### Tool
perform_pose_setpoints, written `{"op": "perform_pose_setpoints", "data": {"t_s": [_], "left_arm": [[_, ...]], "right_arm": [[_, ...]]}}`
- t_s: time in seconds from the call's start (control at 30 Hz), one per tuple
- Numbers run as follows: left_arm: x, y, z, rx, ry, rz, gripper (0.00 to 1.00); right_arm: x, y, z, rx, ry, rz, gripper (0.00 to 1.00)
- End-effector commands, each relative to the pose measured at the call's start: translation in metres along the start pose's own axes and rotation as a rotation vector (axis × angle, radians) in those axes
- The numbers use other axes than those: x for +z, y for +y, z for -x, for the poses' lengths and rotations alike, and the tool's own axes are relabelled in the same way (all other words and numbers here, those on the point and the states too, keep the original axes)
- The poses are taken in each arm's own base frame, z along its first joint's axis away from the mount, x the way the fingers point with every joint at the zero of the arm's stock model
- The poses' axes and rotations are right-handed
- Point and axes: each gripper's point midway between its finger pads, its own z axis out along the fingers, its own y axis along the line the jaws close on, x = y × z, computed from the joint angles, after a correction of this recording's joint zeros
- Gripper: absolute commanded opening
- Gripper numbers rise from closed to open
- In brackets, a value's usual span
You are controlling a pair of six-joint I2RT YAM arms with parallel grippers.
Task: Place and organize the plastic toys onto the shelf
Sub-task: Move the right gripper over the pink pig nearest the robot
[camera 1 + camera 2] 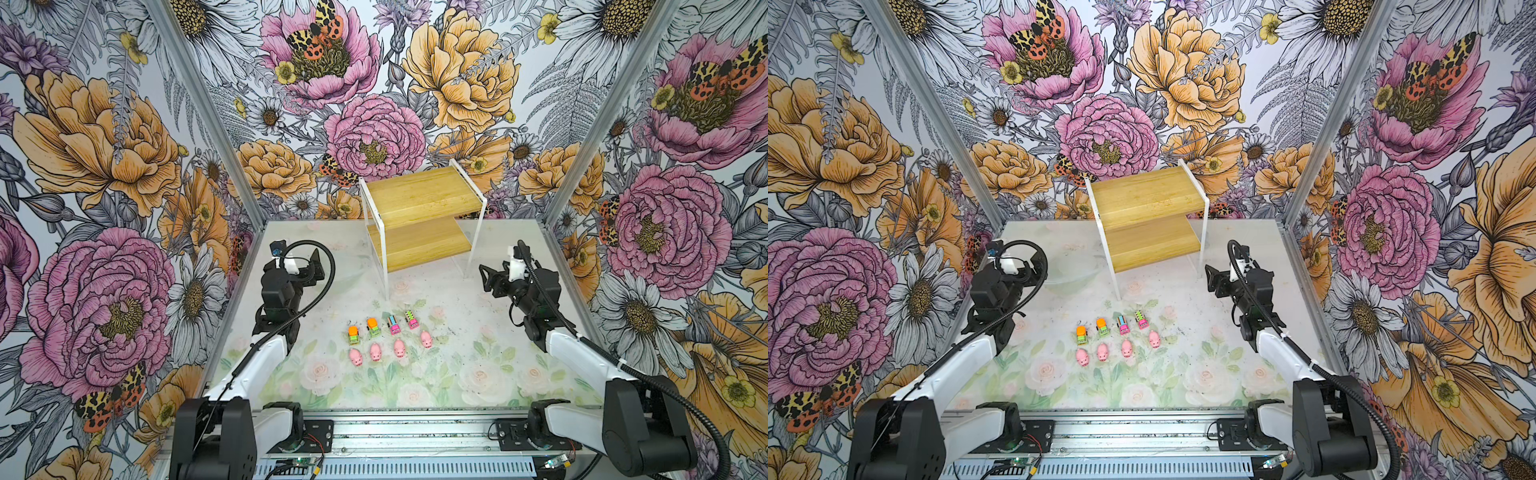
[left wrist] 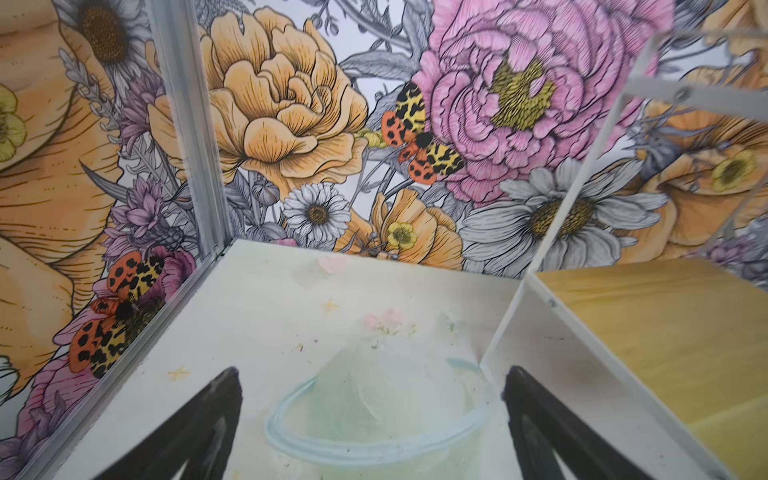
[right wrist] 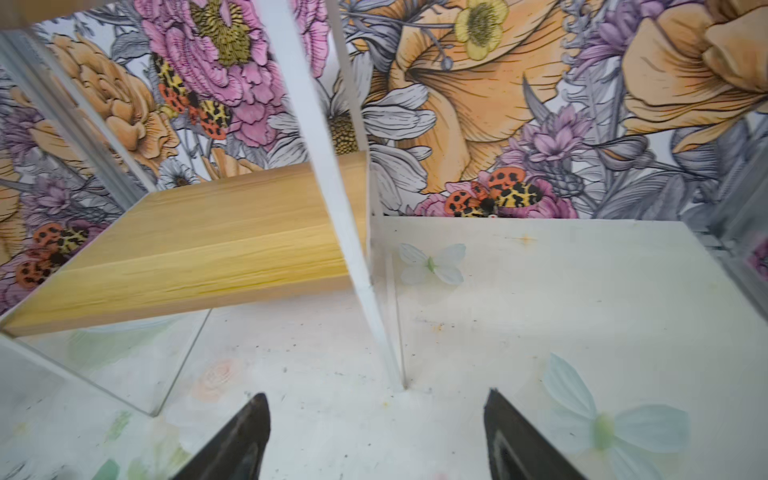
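Nothing placed yet: all 8 plastic toys (image 1: 400,348) sit on the tabletop (image 1: 457,374) at 6 o'clock from the bare shelf (image 1: 419,193); left gripper (image 2: 372,370) and right gripper (image 3: 377,392) gape empty.

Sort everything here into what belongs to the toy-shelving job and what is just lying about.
Job: four pink pigs; two orange-topped trucks; two pink trucks; the shelf.
Lying about: nothing.

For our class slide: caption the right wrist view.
Right gripper, jaws apart and holding nothing, faces a leg of the shelf on the table.
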Motion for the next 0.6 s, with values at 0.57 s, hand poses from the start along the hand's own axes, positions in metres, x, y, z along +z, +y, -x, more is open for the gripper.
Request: {"op": "perform_pose_setpoints", "data": {"t_s": [0.57], "left_arm": [[-0.061, -0.035, -0.149, -0.269, 0.334, 0.003, 0.99]], "right_arm": [[-0.003, 0.131, -0.153, -0.114, 0.201, 0.237, 0.72]]}}
